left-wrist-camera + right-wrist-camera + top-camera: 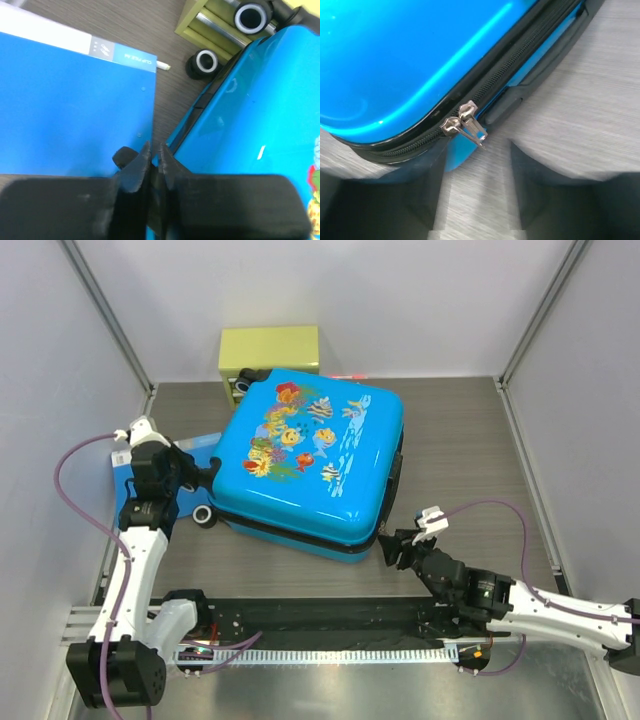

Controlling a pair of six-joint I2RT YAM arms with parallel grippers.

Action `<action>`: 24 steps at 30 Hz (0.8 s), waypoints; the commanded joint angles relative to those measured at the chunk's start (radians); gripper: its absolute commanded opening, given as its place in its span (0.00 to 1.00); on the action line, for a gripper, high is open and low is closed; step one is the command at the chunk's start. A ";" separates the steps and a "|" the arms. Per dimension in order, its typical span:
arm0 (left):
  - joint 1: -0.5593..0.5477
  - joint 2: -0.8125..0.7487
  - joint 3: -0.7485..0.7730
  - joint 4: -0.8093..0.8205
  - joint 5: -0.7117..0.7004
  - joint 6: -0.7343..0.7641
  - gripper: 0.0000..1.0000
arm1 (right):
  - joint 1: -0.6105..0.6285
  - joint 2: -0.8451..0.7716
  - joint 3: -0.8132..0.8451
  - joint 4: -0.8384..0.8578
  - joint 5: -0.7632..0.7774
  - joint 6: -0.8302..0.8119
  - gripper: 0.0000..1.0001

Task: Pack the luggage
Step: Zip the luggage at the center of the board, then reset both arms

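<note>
Top view: the luggage (310, 455) is lying flat, lid up, at the centre of the frame on the table (470, 440). I am holding my left gripper (200, 480) against its left edge, above a blue folder (197, 446). My right gripper (392, 545) is sitting just off the lower right corner of the case.

Left wrist view: my left gripper (154, 150) is showing its fingers pressed together, clenched, with nothing visible between them. It is hanging over the seam where the folder (75, 110) is meeting the luggage (250, 140). A black wheel (206, 61) is showing at upper centre.

Right wrist view: my right gripper (477, 165) is standing released, fingers well apart and grasping nothing. The two zipper pulls (465, 122) are hanging from the luggage (410, 55) just ahead of the gap, untouched.
</note>
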 commanded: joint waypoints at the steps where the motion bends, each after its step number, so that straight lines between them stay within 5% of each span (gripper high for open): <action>1: 0.000 -0.018 0.037 -0.054 -0.047 0.019 0.27 | -0.008 0.023 0.085 -0.031 0.000 -0.015 0.71; 5: 0.001 -0.050 0.086 -0.126 -0.103 0.010 0.83 | -0.008 0.073 0.203 -0.125 -0.027 -0.019 0.86; 8: 0.001 -0.069 0.152 -0.215 -0.179 0.011 0.98 | -0.008 0.090 0.283 -0.200 -0.021 -0.027 0.87; 20: 0.001 -0.196 0.275 -0.425 -0.139 0.105 1.00 | -0.018 0.205 0.668 -0.357 0.428 -0.199 1.00; 24: 0.000 -0.245 0.271 -0.445 -0.111 0.111 1.00 | -0.066 0.248 0.744 -0.358 0.450 -0.251 1.00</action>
